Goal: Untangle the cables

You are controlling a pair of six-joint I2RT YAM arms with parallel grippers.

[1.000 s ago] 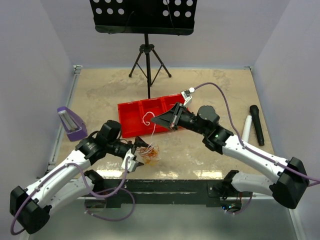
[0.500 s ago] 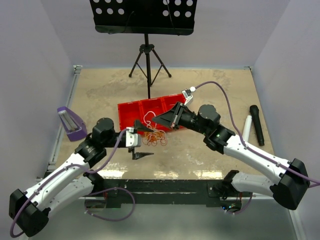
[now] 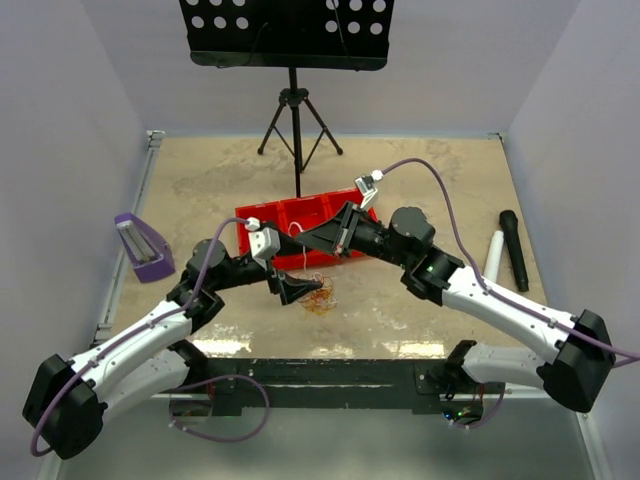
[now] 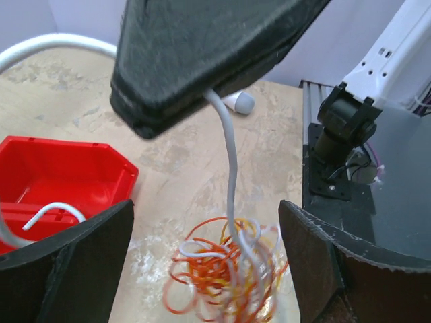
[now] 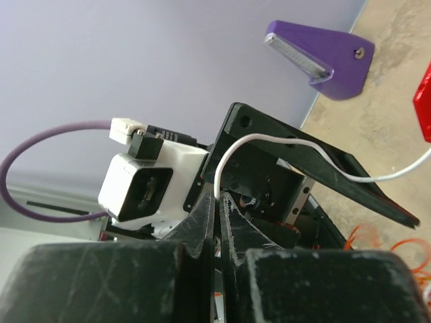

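The cables [image 3: 320, 297] are a small orange, yellow and white clump hanging above the table, just in front of the red tray [image 3: 262, 222]. In the left wrist view the clump [image 4: 225, 272] is blurred and lies between my wide-apart fingers [image 4: 67, 269]. My left gripper [image 3: 293, 288] is open right beside it. One white cable [image 4: 232, 161] rises from the clump into my right gripper [image 3: 306, 243], which is shut on it above the tray's front edge. In the right wrist view the white cable [image 5: 283, 139] leaves the closed jaws and arcs right.
The red tray [image 4: 67, 175] has three compartments. A music stand tripod [image 3: 295, 110] stands behind it. A purple wedge-shaped object [image 3: 140, 245] sits at the left. A black microphone [image 3: 514, 248] and a white tube [image 3: 493, 255] lie at the right.
My left arm has swung forward and up towards the tray and turned its wrist, and its gripper now sits beside the clump. The clump shifted slightly. My right gripper keeps hold of the white cable.
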